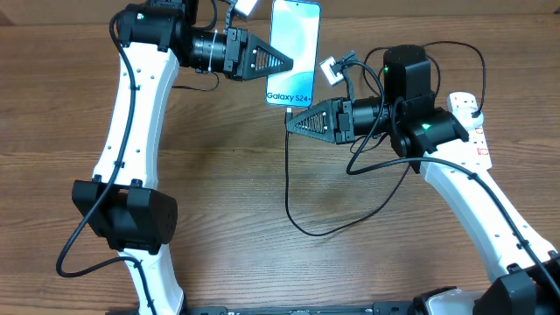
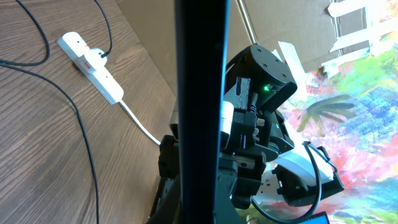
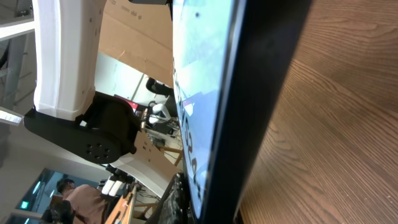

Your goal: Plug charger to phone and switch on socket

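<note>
A brown wood-grain worktop (image 1: 227, 201) fills my overhead feed. On the left, my left hand (image 1: 287, 63) reaches rightward and is pressed together on the left edge of the phone (image 1: 296, 39), pinching it; that wrist's feed shows the phone edge-on as a dark bar. The phone sits top centre, pale blue screen up, "Galaxy S24+" at its near end. Just below that end my right hand (image 1: 290, 123) points left, clamped on the charger (image 1: 289, 184). I cannot tell whether its tip is in the port. Its thin black cable drops from there, loops across the wood and runs right to the white socket (image 1: 477, 131), half hidden by my right arm, white plug seated.
</note>
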Robot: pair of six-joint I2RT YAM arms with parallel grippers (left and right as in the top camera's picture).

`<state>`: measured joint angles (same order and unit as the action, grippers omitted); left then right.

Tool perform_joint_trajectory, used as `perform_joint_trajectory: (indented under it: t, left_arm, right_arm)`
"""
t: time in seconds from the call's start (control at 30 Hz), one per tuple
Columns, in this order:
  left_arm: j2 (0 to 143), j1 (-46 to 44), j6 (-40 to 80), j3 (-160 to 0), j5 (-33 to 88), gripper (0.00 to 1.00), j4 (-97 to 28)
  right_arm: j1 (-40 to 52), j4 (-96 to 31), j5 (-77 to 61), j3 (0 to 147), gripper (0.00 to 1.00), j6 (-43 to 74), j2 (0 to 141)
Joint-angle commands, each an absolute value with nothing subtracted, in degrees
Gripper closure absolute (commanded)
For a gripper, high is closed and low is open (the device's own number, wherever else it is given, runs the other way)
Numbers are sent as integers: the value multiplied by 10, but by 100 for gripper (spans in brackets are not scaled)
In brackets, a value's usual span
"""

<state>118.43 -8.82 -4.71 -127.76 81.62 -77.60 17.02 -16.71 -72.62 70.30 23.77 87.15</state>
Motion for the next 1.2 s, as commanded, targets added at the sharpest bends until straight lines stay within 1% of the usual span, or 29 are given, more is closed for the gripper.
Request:
perform_joint_trajectory:
  t: [0.0, 0.8, 0.93, 1.17]
  left_arm:
    - [1180, -91, -64, -1283, 834, 96, -774]
    - [1180, -99, -64, -1283, 833, 96, -774]
    - [1180, -100, -64, -1283, 808, 96, -781]
    - [1180, -101, -64, -1283, 806, 96, -782]
  right_arm:
    - [174, -165, -729, 721, 96, 240, 856]
    - [174, -165, -729, 721, 96, 240, 856]
    - [174, -161, -730, 721, 96, 240, 856]
    - [174, -161, -729, 721, 96, 240, 856]
